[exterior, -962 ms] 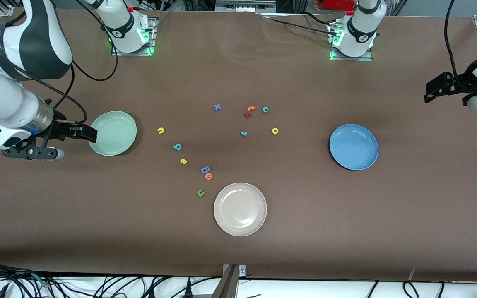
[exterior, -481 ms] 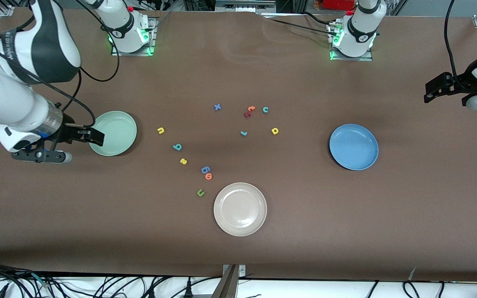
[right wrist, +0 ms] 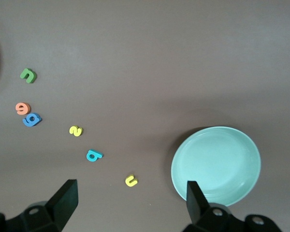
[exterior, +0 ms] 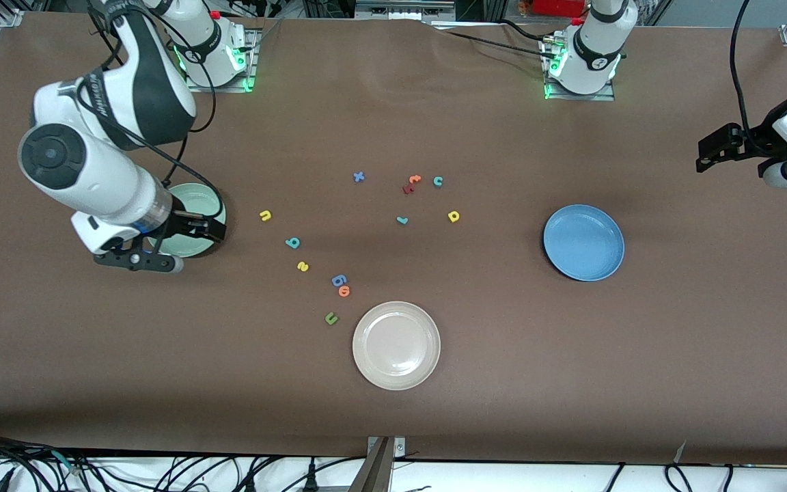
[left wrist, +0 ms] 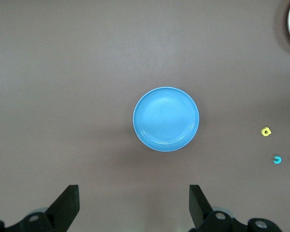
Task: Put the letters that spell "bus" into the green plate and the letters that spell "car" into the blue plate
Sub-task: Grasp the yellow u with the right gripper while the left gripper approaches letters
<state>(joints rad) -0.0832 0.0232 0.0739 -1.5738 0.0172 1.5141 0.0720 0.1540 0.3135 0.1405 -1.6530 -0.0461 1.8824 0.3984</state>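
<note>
right claw (exterior: 212, 227) open over green plate (exterior: 197, 198) | left claw (exterior: 704, 157) open, waiting

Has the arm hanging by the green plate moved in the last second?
Yes. The right tool has swung from outside the green plate across it, toward the yellow "u".

**Leftovers on the brown table**

A round cream-white plate (exterior: 396, 345) sits nearest the front camera. Close by lies an olive-green foam "u" (exterior: 330, 318), then an orange foam ring-shaped letter (exterior: 344, 291) touching a blue foam "b"-like letter (exterior: 339, 280). Farther up: a blue foam "x" (exterior: 359, 177), plus orange (exterior: 415, 179) and dark red (exterior: 407, 189) foam letters huddled together.
</note>
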